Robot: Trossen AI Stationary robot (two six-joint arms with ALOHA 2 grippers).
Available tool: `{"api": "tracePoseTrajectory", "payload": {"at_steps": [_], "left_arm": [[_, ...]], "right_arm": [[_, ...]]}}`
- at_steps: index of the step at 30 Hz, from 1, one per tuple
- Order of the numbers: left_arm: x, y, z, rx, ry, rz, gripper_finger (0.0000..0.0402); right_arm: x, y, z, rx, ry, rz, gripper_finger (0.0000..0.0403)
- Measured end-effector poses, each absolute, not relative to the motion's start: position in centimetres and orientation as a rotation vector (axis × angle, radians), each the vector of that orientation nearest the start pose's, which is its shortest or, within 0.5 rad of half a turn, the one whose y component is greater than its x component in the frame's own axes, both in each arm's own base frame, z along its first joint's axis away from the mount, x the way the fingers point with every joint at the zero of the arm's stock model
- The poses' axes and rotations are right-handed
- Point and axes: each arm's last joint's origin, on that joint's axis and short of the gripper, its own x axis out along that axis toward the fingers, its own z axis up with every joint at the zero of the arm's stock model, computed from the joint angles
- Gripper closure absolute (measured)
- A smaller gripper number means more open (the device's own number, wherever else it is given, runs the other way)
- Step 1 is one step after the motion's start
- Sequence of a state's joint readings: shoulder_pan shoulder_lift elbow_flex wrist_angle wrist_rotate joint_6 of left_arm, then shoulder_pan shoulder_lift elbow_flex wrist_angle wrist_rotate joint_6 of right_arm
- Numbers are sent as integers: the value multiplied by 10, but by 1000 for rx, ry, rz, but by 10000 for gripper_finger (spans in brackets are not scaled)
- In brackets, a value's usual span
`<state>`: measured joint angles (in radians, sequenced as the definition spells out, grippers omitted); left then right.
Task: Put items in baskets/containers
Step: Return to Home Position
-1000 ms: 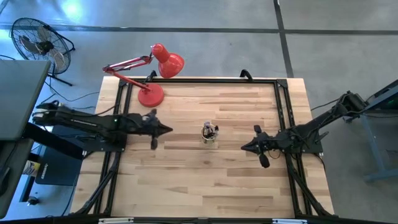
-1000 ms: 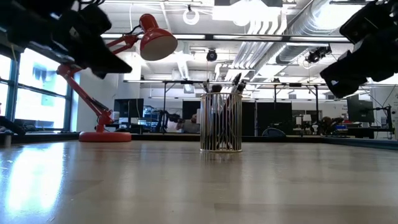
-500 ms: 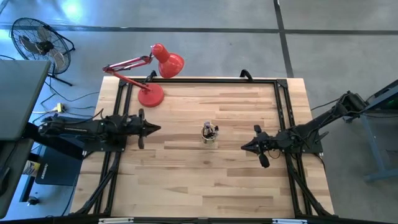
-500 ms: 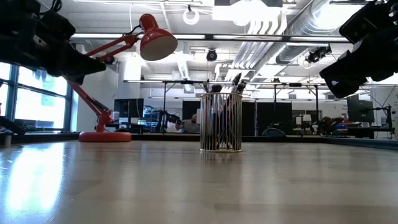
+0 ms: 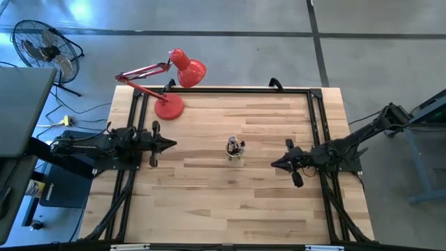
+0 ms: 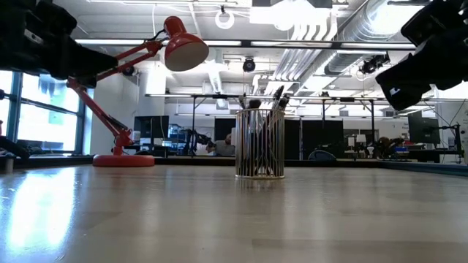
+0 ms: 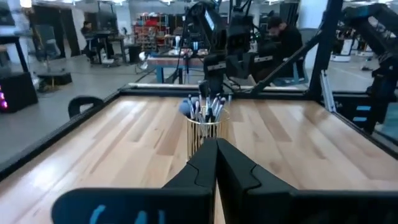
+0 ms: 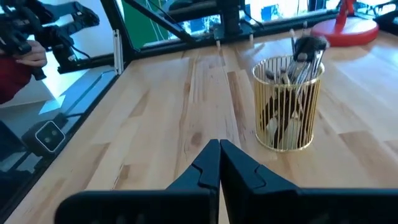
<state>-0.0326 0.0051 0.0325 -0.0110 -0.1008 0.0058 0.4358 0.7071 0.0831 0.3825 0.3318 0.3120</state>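
**Left gripper.** The left gripper (image 5: 169,144) (image 7: 216,150) is over the left part of the wooden table (image 5: 230,202), raised clear of the surface. Its two fingers are pressed together along their full length and grasp nothing.

**Right gripper.** The right gripper (image 5: 274,164) (image 8: 219,149) is over the right part of the table, also raised. Its fingers meet at the tips and are empty.

**Container.** A gold wire organizer (image 5: 235,149) (image 6: 259,144) (image 7: 207,134) (image 8: 287,112) stands upright on the table between the two grippers, which point toward it from opposite sides. It is well apart from the left gripper's fingertips and somewhat nearer to the right gripper's. Neither gripper touches it.

**Items.** The makeup brushes (image 5: 235,146) (image 6: 278,95) (image 7: 202,107) (image 8: 305,53) stand bunched inside the organizer, bristle tips up and projecting above its rim. An exact count cannot be read.

**Surroundings.** A red desk lamp (image 5: 171,104) (image 6: 183,47) stands on the table's far edge, beyond and to one side of the left gripper. In the right wrist view, a person's hand (image 8: 28,56) with a red sleeve shows off the table, past the frame rail.
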Motion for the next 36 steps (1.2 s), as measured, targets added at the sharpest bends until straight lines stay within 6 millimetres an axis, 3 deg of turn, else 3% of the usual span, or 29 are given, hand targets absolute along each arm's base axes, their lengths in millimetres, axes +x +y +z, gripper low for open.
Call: {"api": "tracePoseTrajectory", "payload": {"at_steps": [5,19,36], "left_arm": [[96,1,174,-31,-14,111,401],[96,1,174,-32,-11,111,400],[96,1,174,-32,-11,110,400]], "right_arm": [[130,48,159,144,245,41,402],[125,9,171,64,166,78,403],[102,-1,179,108,66,-65,403]]}}
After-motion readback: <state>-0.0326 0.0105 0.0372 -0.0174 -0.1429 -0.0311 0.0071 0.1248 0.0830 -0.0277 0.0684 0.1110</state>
